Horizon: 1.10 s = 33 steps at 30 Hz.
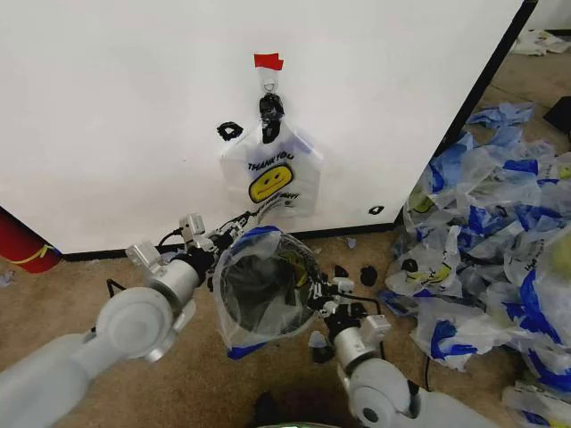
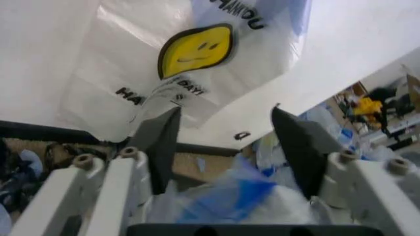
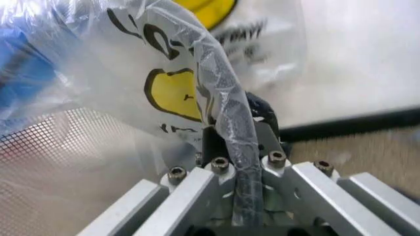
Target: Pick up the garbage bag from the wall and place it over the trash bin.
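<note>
A garbage bag point(image 1: 259, 294) already drapes the trash bin point(image 1: 268, 299). The right gripper point(image 1: 323, 294) jaws pinch its rim; the left gripper point(image 2: 226, 147) jaws stand spread. Judged next: seat the rim and release.

Light is bright and even, with no hard source visible. The wall point(image 1: 116, 107) is washed nearly pure white in the head view, and the bag point(image 1: 272, 174) hanging on it casts only a faint soft shadow. The carpet point(image 1: 80, 285) is dimmer, darkest at the near edge. In the left wrist view the near plastic and the far right background are blurred. The right wrist view shows soft glare on crinkled plastic, with its near frame parts slightly blurred.
</note>
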Available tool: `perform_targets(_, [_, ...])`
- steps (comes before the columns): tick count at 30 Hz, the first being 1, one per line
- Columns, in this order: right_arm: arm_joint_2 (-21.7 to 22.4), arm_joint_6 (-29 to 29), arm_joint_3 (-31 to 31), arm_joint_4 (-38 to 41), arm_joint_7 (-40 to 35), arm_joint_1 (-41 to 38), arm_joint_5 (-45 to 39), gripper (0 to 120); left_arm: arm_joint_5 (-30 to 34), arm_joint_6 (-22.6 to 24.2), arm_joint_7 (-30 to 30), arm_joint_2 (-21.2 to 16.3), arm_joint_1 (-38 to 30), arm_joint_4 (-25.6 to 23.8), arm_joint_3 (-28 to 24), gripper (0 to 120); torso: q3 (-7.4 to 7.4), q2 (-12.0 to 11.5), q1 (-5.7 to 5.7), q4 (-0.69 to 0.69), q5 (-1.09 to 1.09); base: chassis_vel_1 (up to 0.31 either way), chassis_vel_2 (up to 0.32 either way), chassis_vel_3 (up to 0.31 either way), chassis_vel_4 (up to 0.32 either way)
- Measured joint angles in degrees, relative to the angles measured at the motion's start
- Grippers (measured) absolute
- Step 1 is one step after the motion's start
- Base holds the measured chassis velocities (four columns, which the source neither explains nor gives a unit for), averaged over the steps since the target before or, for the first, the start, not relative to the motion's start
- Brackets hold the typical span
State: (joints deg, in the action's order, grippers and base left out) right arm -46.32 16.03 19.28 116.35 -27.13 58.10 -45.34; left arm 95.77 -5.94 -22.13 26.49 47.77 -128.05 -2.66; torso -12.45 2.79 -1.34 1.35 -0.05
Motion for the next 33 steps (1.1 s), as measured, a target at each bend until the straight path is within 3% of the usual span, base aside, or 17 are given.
perform_targets(6, [2.6, 1.4, -1.4, 0.1, 2.1, 0.4, 0.2, 0, -0.6, 0.4, 2.2, -2.2, 0.1, 0.5, 0.1, 82, 0.0, 0.0, 0.0, 0.01, 0.0, 0.0, 0.0, 0.0, 0.0])
perform_targets(11, [4.0, 2.2, -3.2, 0.0, 2.8, 0.3, -1.8, 0, -4.1, 0.5, 7.5, -3.5, 1.1, 2.6, -0.1, 98, 0.0, 0.0, 0.0, 0.0, -0.02, 0.0, 0.0, 0.0, 0.0])
perform_targets(33, [4.2, 1.0, -4.0, 2.9, 0.9, -0.7, -4.5, 0, -4.8, 0.2, 6.0, -1.2, 0.5, 0.6, -2.8, 100, 0.0, 0.0, 0.0, 0.0, -0.01, 0.0, 0.0, 0.0, 0.0])
